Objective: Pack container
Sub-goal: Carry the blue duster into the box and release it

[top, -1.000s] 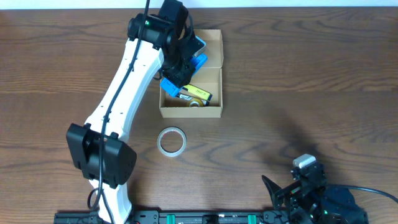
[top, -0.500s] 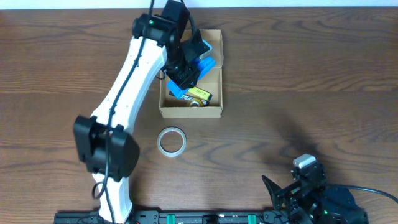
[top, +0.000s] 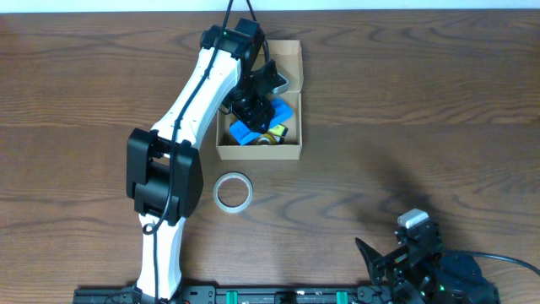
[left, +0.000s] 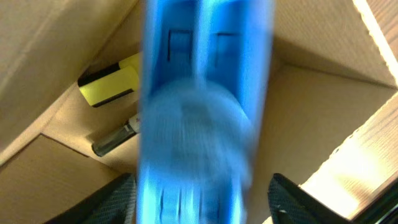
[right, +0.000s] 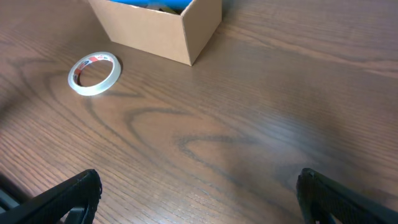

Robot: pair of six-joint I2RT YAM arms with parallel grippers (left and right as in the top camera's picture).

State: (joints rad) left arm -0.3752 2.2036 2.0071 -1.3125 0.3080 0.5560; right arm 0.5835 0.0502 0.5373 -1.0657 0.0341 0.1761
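The container (top: 257, 154) is an open tan cardboard box at the table's middle back. My left gripper (top: 257, 101) hangs inside it, with its fingers spread wide. A blue plastic item (top: 246, 131) lies under it in the box. In the left wrist view the gripper (left: 202, 199) has this blue item (left: 205, 124) blurred between its fingers, with a gap at the right finger. A yellow marker (left: 109, 84) and a dark pen lie on the container floor (left: 311, 106). My right gripper (top: 396, 266) is open and empty at the front right.
A roll of clear tape (top: 233, 191) lies flat on the table just in front of the container. It also shows in the right wrist view (right: 94, 73), left of the container's corner (right: 149, 31). A black rail runs along the front edge.
My left arm has swung right and lower into the container. The blue item it held has come loose and now sits in the box. The right arm has not moved.
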